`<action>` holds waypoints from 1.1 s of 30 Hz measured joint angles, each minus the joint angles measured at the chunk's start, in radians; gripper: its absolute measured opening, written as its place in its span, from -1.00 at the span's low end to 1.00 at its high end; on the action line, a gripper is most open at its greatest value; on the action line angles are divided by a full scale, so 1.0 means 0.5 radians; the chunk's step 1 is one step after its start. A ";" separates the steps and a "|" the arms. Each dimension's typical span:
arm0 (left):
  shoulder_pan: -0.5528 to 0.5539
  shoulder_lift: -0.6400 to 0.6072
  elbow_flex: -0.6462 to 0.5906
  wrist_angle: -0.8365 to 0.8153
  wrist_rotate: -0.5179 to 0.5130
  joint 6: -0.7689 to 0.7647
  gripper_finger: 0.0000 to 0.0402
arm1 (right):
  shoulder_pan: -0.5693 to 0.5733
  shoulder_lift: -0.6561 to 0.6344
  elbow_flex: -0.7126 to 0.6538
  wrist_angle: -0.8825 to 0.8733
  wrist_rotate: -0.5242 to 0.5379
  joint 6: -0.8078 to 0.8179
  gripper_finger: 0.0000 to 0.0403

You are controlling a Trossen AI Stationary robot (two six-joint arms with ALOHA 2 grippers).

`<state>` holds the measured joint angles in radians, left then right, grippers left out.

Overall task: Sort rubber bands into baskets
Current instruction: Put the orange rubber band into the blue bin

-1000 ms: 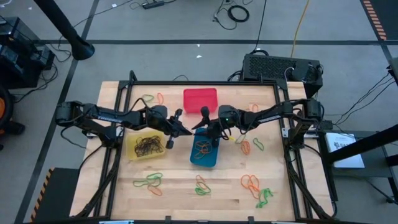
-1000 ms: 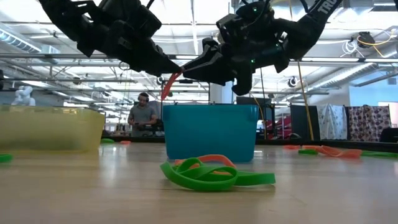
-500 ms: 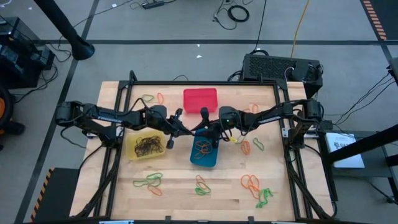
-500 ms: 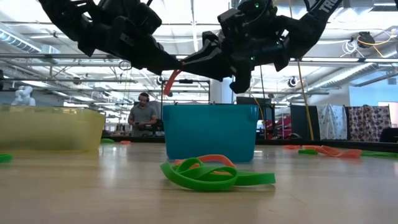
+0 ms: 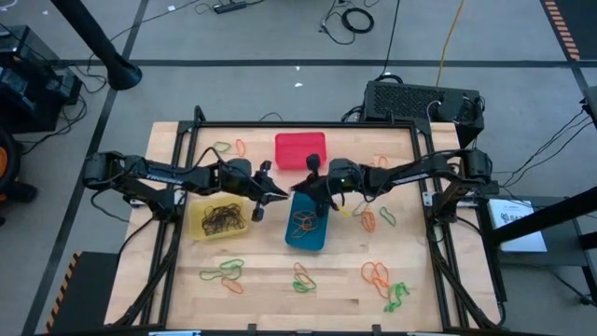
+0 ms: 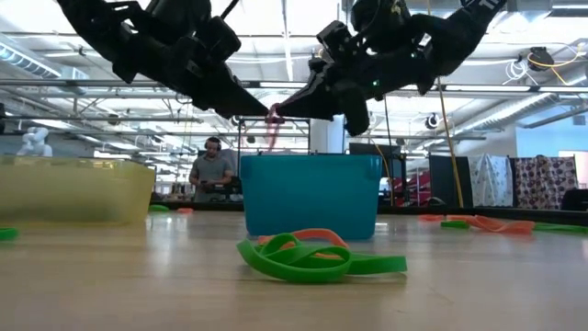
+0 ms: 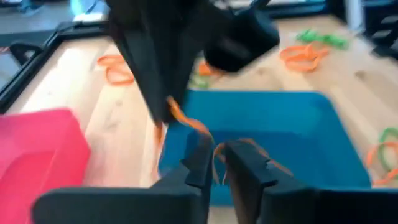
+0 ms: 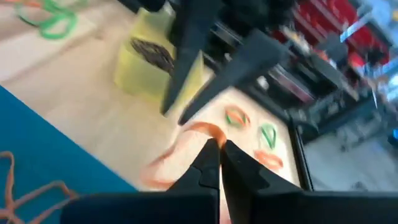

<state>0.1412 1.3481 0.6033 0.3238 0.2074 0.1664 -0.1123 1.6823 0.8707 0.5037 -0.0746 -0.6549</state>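
While both grippers meet just above the blue basket [image 5: 307, 222], the right gripper [image 8: 217, 155] alone pinches one orange rubber band [image 6: 273, 127] in closed jaws.

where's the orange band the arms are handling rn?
The orange band hangs in the air at mid-table, pinched by the right gripper alone, just above the blue basket.
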 joint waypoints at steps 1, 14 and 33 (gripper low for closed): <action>0.000 -0.010 -0.002 -0.034 -0.057 0.016 -0.66 | 0.003 -0.029 0.000 -0.063 0.020 0.035 -1.00; 0.018 -0.243 0.001 -0.305 -1.271 0.308 -0.22 | 0.186 -0.382 0.002 -0.760 -0.605 0.679 -1.00; 0.411 -0.253 -0.098 -0.731 -1.864 0.064 -0.22 | 0.197 -0.293 0.001 -0.915 -0.215 1.015 -0.73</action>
<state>0.3469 1.2217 0.5541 -0.0419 -0.7245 0.1982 -0.0136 1.5360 0.8711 0.0463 -0.1823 -0.1475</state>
